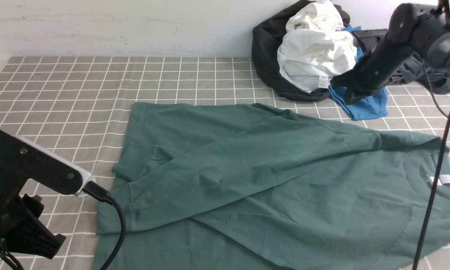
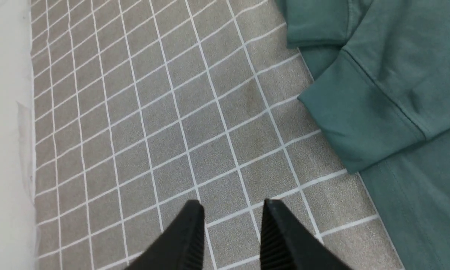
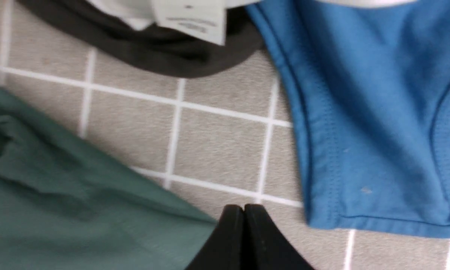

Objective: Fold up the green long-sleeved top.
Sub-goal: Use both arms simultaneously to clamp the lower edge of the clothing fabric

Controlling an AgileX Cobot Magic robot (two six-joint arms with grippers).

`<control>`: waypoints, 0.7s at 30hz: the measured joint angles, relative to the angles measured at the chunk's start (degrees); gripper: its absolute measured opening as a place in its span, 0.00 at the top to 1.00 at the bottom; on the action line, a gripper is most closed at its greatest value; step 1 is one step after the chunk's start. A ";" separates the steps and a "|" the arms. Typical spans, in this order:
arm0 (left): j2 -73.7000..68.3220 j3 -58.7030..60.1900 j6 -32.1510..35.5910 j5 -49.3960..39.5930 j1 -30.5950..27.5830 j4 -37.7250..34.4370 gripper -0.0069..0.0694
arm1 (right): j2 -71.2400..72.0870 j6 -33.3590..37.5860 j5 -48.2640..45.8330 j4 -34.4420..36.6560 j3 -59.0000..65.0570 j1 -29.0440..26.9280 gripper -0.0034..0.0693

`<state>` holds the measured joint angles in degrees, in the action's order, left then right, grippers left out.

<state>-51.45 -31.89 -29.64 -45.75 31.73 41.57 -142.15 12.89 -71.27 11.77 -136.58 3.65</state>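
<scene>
Left wrist view: left gripper [image 2: 232,212] jaws are narrowly parted and empty above the checked cloth [image 2: 135,131]. Right gripper [image 3: 243,210] jaws are pressed together at the edge of the green top [image 1: 266,176], which lies flat and creased with its sleeves laid across the body.

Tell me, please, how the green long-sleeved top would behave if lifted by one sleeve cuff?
Probably floppy: the green long-sleeved top lies creased and flat on the checked tablecloth. Its cuff looks thick, likely easy to pinch. The rest would probably sag.
</scene>
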 joint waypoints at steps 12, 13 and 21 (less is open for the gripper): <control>0.00 0.00 -1.95 -0.08 0.00 -1.16 0.64 | 12.71 2.83 3.40 -6.89 31.22 0.76 0.97; 0.00 0.00 -1.95 0.93 0.00 -1.16 0.64 | 12.15 2.70 4.86 -9.06 31.72 0.76 0.97; 0.00 0.00 -2.22 1.83 0.00 -4.33 0.64 | 11.12 -5.54 8.68 -25.99 30.86 -0.93 0.97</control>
<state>-51.45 -31.89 -31.86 -43.92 31.73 37.24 -131.02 7.35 -62.59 -14.22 -105.72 2.72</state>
